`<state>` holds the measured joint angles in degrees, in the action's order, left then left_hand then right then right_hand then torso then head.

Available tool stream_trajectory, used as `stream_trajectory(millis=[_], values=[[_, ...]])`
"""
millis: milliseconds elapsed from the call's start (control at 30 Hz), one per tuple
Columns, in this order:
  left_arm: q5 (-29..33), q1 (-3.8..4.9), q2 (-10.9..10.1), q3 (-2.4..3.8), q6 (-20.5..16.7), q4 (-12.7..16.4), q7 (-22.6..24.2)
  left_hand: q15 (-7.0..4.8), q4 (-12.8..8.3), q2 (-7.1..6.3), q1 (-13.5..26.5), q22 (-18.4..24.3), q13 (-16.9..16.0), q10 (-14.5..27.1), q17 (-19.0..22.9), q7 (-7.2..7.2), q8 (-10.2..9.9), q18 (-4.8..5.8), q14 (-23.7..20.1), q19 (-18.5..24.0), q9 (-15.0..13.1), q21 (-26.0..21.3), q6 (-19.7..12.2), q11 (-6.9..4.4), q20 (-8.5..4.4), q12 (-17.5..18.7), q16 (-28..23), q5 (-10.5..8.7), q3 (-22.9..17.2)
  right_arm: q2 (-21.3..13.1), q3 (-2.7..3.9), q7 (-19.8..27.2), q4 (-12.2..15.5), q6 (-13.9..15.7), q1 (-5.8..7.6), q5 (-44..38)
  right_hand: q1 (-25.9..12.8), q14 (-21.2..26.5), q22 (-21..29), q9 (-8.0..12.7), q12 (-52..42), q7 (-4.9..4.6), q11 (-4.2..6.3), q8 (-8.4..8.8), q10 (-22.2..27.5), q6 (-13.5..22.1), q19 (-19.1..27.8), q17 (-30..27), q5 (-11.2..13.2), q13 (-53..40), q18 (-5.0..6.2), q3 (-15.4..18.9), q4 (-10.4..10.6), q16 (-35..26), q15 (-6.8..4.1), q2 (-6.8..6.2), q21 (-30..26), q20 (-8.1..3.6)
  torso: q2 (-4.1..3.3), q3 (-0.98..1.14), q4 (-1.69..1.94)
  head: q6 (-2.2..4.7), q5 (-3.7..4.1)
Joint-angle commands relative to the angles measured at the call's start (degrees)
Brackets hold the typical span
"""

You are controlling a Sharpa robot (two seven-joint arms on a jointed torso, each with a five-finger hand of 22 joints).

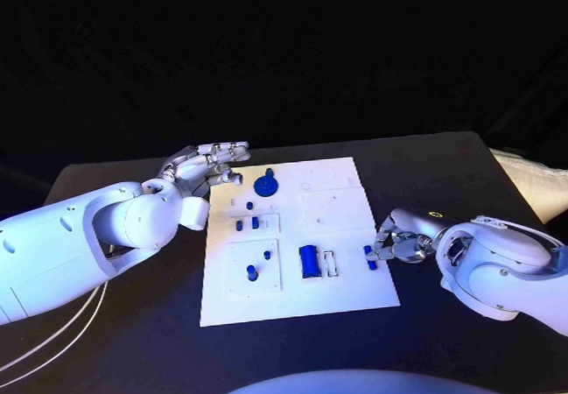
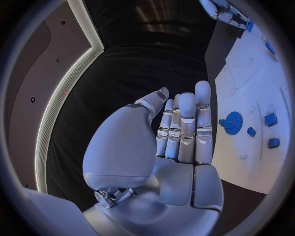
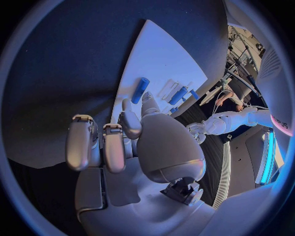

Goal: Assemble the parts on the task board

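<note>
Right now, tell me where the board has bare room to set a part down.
The task board is bare across its far right area, beyond the blue gear, and along its near edge. It is crowded mid-board around the blue bar and small pegs; the right hand sits at the right edge.

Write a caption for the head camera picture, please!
Robot's left hand hovers open at the white task board's far corner while its right hand reaches a small blue part at the board's right edge.
</note>
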<state>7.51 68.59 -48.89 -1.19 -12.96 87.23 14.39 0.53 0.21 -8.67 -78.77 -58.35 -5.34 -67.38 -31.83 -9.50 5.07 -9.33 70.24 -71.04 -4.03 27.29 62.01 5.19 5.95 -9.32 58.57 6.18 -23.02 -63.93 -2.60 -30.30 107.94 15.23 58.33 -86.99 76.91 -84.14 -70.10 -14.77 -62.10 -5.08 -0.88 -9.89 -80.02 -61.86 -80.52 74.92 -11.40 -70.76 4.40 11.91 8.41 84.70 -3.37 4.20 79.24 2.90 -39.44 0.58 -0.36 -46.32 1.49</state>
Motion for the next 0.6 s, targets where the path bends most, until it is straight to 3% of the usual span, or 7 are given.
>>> stream_trajectory(millis=[33, 267, 433, 533, 600], values=[[0.1, 0.01, 0.1, 0.03, 1.0, 0.1, 0.3, -0.03, 0.0, 0.44, 0.0, 0.1, -0.1, 0.4, 0.1, 0.14, 0.3, -1.09, -0.3, 0.2, 0.1, -0.3, -0.3, 0.04, 0.25, -0.3, -0.3, 0.25, 0.3, 0.6, -0.03, -1.4, -0.2, -2.0, -0.33, -1.2, -0.5, -3.9, 0.1, 0.1, 0.3, 0.03, 0.47, 0.31, -0.3, -0.4, 0.1, 5.1, -0.2, 0.0, -0.13, 0.0, 0.4, -0.1, -0.08, 0.06, 0.1, 0.01, -0.03, 0.03, -0.04, -0.08, -0.15], [0.1, -0.01, 0.0, 0.03, 1.0, 0.0, 0.2, -0.03, 0.0, 0.44, 0.0, 0.1, -0.1, 0.4, 0.1, 0.14, 0.3, -1.09, -0.3, 0.2, 0.1, -0.3, -0.3, 0.04, 0.25, -0.3, -0.3, 0.25, 0.3, 1.6, -0.03, -1.5, -0.4, -3.0, -0.72, -2.2, 1.0, -4.0, 0.0, 0.2, 0.3, 0.38, 0.79, 0.35, -0.3, -1.2, 0.1, 5.2, -0.1, 0.0, -0.13, -0.6, -0.2, -0.1, -0.34, 0.03, 0.1, -0.18, 0.00, 0.04, -0.08, -0.24, -0.34], [0.1, -0.02, 0.0, 0.03, 1.1, 0.0, 0.1, -0.03, 0.0, 0.44, 0.0, 0.1, -0.1, 0.4, 0.1, 0.14, 0.3, -1.09, -0.3, 0.2, 0.1, -0.3, -0.3, 0.04, 0.25, -0.3, -0.3, 0.25, 0.3, 2.2, -0.03, -2.0, -0.4, -4.4, -0.85, -6.0, 3.5, -4.0, -0.2, 0.4, 0.4, 0.63, 1.05, 0.48, -0.3, -1.8, 0.0, 5.4, 0.8, 0.0, -0.18, -1.6, -1.7, 0.0, -0.58, -0.05, 0.2, -0.41, 0.01, 0.01, -0.04, -0.33, -0.36], [0.1, -0.02, 0.0, 0.03, 1.1, 0.0, 0.0, -0.03, 0.0, 0.44, 0.0, 0.1, -0.1, 0.4, 0.1, 0.14, 0.3, -1.09, -0.3, 0.2, 0.1, -0.3, -0.3, 0.04, 0.25, -0.3, -0.3, 0.25, 0.3, 2.5, -0.04, -2.5, -0.5, -6.4, -0.96, -10.8, 5.2, -4.0, -0.3, 0.6, 0.6, 0.69, 1.15, 0.85, -0.3, -2.2, -0.1, 5.6, 5.5, 0.1, -0.23, -3.1, -2.7, 0.1, -0.70, 0.37, 0.3, -0.63, 0.00, 0.01, -0.04, -0.33, -0.30], [0.1, -0.02, 0.0, 0.03, 1.1, 0.0, 0.0, -0.03, 0.0, 0.44, 0.0, 0.1, -0.1, 0.4, 0.1, 0.14, 0.3, -1.09, -0.3, 0.2, 0.1, -0.3, -0.3, 0.04, 0.25, -0.3, -0.3, 0.25, 0.3, 2.8, -0.04, -2.8, -0.7, -7.8, -1.03, -13.7, 5.5, -4.0, -0.3, 0.7, 0.8, 0.70, 1.15, 1.01, -0.2, -2.3, -0.1, 5.5, 6.7, 0.2, -0.23, -3.8, -2.8, 0.0, -0.71, 0.47, 0.2, -0.64, 0.01, -0.02, -0.09, -0.32, -0.33]])
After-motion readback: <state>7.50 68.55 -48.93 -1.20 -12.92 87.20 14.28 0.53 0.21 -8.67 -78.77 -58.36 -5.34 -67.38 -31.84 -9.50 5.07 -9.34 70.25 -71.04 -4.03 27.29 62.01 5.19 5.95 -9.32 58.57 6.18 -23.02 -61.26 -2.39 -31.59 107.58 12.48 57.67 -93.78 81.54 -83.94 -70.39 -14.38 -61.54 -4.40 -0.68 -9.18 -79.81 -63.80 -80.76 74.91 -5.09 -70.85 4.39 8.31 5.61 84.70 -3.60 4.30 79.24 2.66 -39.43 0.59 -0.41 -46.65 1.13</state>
